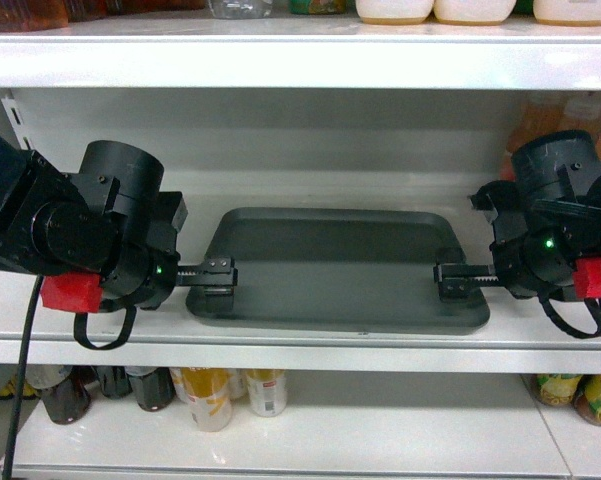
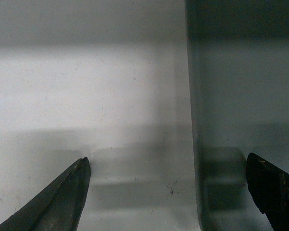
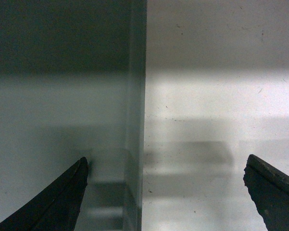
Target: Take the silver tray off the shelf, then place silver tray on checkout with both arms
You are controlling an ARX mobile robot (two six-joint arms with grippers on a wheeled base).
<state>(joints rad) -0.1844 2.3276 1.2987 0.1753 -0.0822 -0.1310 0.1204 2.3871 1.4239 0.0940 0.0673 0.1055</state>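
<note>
The white shelf [image 1: 310,335] (glossy, with a thick front lip) carries the silver tray [image 1: 340,265] lying flat.

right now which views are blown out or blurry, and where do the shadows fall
Head view: the shelf front lip is overexposed to flat white, and the silver tray looks evenly dark. Left wrist view: the fingertips are soft and dark, throwing faint shadows across the tray's edge. Right wrist view: the same soft fingertips, the tray's far end in deep shade.

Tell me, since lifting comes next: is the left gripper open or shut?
Open: the left gripper's fingers straddle the silver tray's rim.
</note>
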